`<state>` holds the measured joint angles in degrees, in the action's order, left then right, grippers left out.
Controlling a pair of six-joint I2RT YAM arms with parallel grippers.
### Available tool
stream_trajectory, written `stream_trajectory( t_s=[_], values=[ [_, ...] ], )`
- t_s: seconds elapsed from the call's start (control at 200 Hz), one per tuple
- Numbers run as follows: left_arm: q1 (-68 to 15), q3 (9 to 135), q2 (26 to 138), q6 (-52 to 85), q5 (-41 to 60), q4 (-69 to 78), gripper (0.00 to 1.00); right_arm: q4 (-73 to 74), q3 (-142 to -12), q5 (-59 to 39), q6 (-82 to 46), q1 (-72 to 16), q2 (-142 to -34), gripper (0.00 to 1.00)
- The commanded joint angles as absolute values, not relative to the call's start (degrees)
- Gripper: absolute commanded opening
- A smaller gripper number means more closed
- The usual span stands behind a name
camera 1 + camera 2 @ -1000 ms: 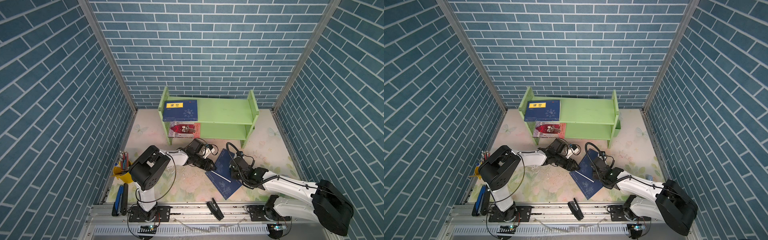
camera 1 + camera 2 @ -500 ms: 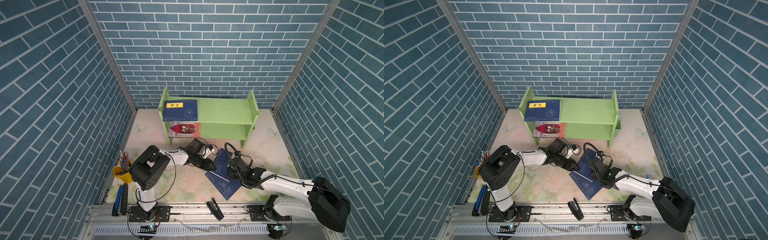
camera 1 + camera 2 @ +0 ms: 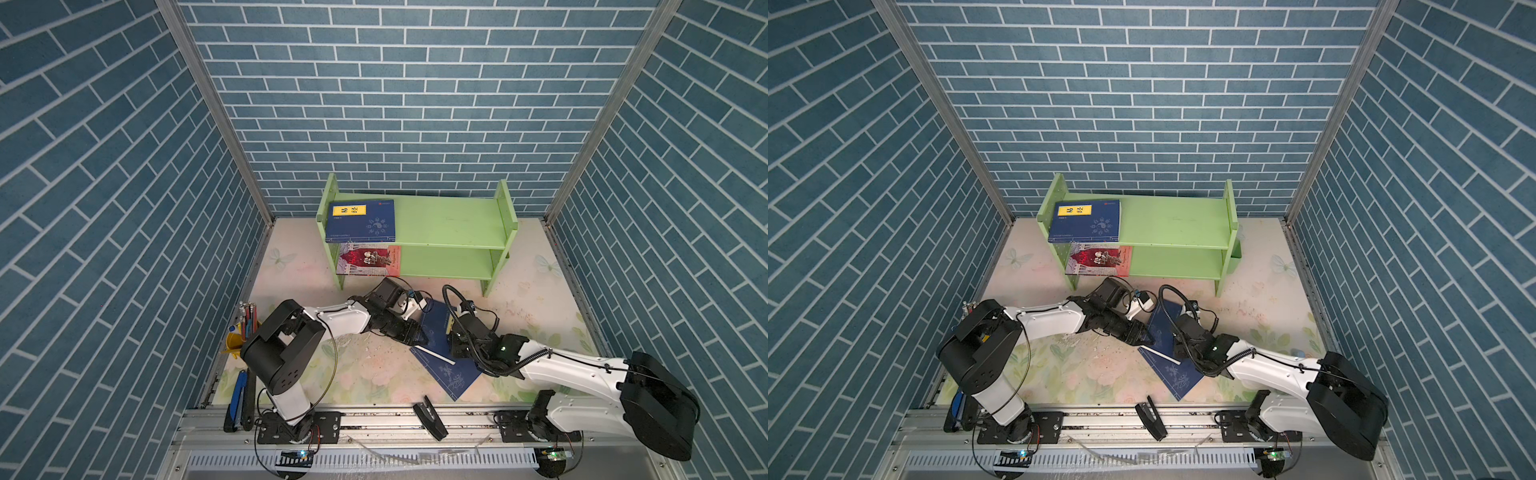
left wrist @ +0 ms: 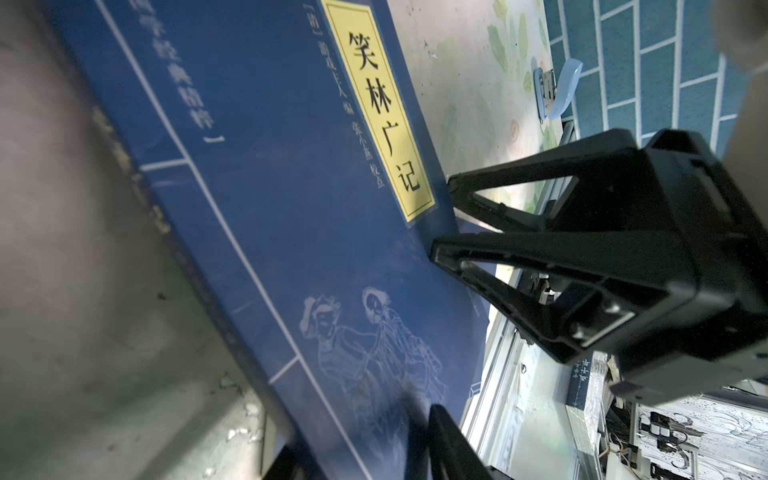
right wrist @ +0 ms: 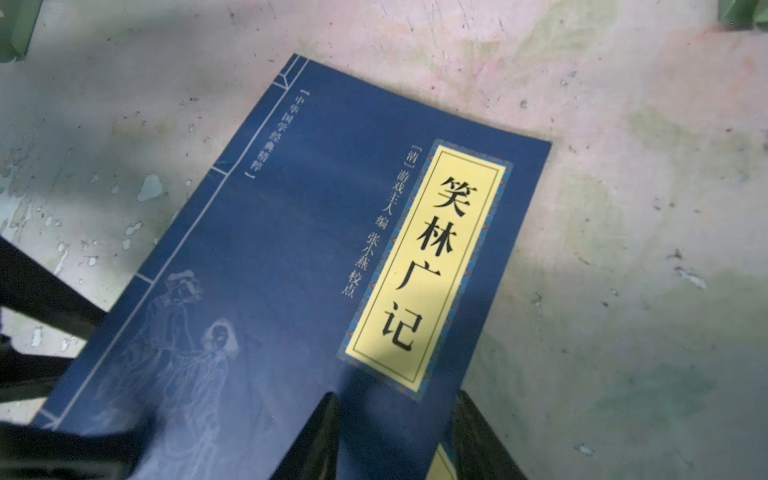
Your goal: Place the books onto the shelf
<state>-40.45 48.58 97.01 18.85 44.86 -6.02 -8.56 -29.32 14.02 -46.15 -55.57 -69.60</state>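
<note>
One book [image 4: 270,187], right end effector [image 4: 441,218] nearer.

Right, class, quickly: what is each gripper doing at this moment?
Left gripper: fingers straddle the dark blue book's edge; grip cannot be told.
Right gripper: fingers straddle the same book's label-side edge; grip cannot be told.

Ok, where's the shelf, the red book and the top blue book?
shelf [image 3: 449,224]: in a top view, bare upper board.
red book [image 3: 370,260]: in a top view, cover's middle.
blue book [image 3: 360,222]: in a top view, cover's middle.
</note>
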Motion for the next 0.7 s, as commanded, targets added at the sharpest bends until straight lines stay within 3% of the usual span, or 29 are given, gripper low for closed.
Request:
stream_trajectory(
  t_s=[0.0,0.38,0.695],
  values=[
    [-41.32,45.85,95.47,19.15,47.30,-5.99,0.43,-8.23,-31.09,11.95,-45.82,-56.83,-69.33,0.46],
    [-41.22,41.75,92.24,25.60,46.80,1.02,0.43,-5.80,-24.55,11.51,-52.20,-57.41,-61.70,0.51],
    [-40.60,45.10,94.77,22.35,41.77,-4.33,0.52,-14.93,-25.67,14.53,-55.71,-57.34,-61.93,0.57]
  ],
)
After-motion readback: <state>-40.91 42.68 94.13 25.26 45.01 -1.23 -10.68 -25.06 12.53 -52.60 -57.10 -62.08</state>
